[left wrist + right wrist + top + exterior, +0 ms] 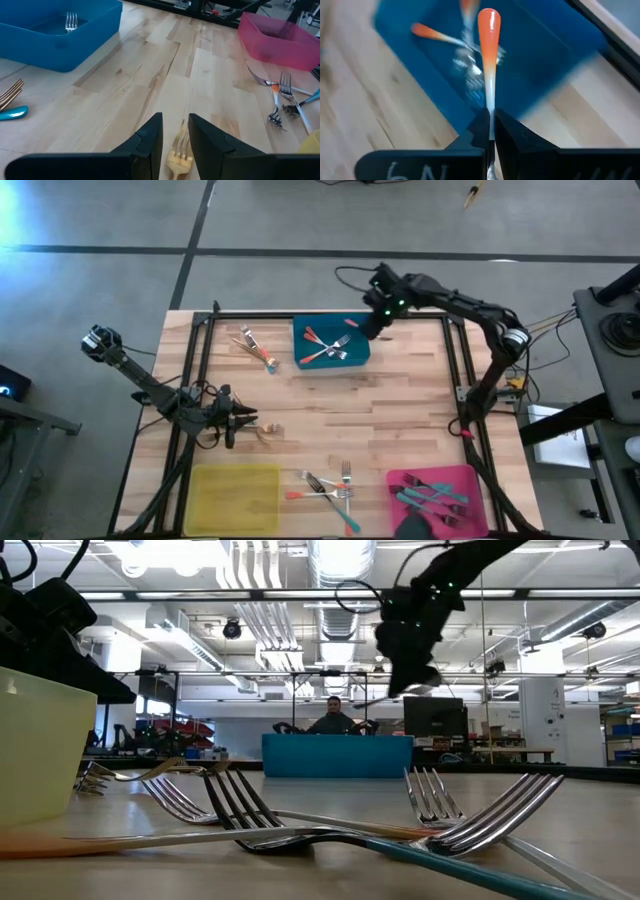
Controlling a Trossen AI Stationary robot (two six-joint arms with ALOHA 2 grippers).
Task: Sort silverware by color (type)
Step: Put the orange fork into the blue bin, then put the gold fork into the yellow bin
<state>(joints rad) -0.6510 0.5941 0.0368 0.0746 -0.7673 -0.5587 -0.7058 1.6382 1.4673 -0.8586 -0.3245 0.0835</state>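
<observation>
My right gripper (375, 328) hangs above the far right corner of the blue bin (310, 358), shut on a fork with a red-orange handle (488, 30). Other red-orange forks (325, 345) lie in that bin. My left gripper (245, 418) sits low at the table's left side, its part-open fingers empty above a gold fork (179, 152) on the table. Loose forks lie at the far left (256, 348) and near the front edge (328, 488). Teal-handled forks (432, 498) lie in the pink bin (470, 478). My right gripper pinches the fork by its silver neck (490, 107), just below the red-orange handle, between its two fingers. The fingers slant down from above and cross the fork, which is nearly level. The handle sticks out sideways from the fingertips, and the fork is lifted clear above the blue bin. My left gripper has nothing between its two fingers, which are nearly level; the gold fork lies on the table below them.
A yellow bin (235, 498) stands at the front left. Black frame rails (200, 360) run along the table's left, right and far edges. Bare wood (360, 415) lies in the middle. A person (333, 718) sits beyond the table's far edge.
</observation>
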